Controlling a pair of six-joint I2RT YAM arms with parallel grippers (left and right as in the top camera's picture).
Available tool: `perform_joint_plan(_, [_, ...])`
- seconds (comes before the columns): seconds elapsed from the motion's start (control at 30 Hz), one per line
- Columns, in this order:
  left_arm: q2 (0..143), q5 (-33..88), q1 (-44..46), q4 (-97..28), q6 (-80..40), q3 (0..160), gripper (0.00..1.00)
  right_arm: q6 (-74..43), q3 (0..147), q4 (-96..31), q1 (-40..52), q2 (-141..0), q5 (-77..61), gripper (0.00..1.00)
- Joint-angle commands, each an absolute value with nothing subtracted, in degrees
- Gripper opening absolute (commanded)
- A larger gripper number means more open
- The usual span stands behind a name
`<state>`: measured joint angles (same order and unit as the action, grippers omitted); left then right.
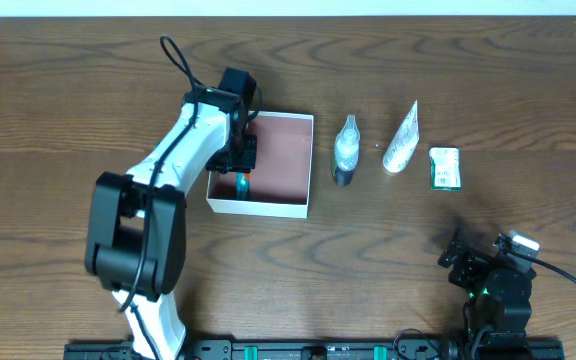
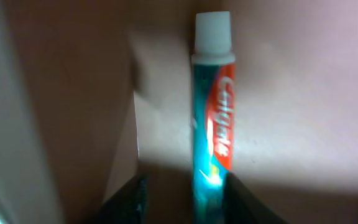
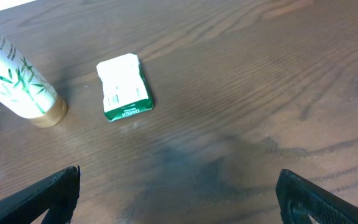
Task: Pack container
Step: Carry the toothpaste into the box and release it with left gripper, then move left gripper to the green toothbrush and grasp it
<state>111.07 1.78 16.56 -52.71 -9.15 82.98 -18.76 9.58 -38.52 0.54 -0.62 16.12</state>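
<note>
The left gripper [image 2: 186, 186] hangs inside the container [image 1: 268, 208], jaws spread a little wider than the toothpaste [image 2: 213, 118] lying between them (a gap shows on one side). The toothpaste rests flat on the pink floor, close to the container's left wall. The container sits left of the desk's middle, nearer the far edge. To its right, in a row, lie a clear bottle [image 1: 345, 150], a white tube [image 1: 403, 140] and a green-white packet [image 1: 445, 167]. The right gripper [image 3: 179, 202], spread wide, hovers over bare wood by the desk's near right corner.
</note>
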Motion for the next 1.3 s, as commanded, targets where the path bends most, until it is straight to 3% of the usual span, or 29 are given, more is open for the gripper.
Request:
perform_joint_plan(0.0, [102.28, 6.79, 16.47, -53.91, -9.08, 85.38, 0.47, -17.93, 9.52, -38.54, -0.03, -0.32, 16.49, 0.99])
perform_joint_plan(0.13, [93.47, 4.75, 16.34, -56.42, -8.8, 85.38, 0.51, -17.93, 9.52, -38.54, -0.03, -0.32, 16.47, 0.99])
perform_joint_plan(0.27, [86.48, -8.88, 13.96, -60.27, -8.64, 85.36, 0.63, -17.93, 9.52, -38.54, -0.03, -0.32, 16.47, 0.99])
perform_joint_plan(0.37, [85.84, -12.19, 8.8, -62.63, -7.14, 85.27, 0.65, -17.93, 9.52, -38.54, -0.03, -0.32, 16.47, 0.99])
perform_joint_plan(0.67, [97.93, -4.21, -5.96, -57.69, 2.28, 80.71, 0.64, -17.93, 9.52, -38.54, -0.03, -0.32, 16.49, 0.99])
perform_joint_plan(0.93, [111.94, -4.08, -8.05, -53.25, 4.69, 80.71, 0.6, -17.93, 9.52, -38.54, -0.05, -0.32, 16.47, 0.99])
perform_joint_plan(1.27, [119.22, -3.81, -10.76, -49.98, 4.95, 80.68, 0.55, -17.93, 9.52, -38.54, -0.05, -0.32, 16.47, 0.99])
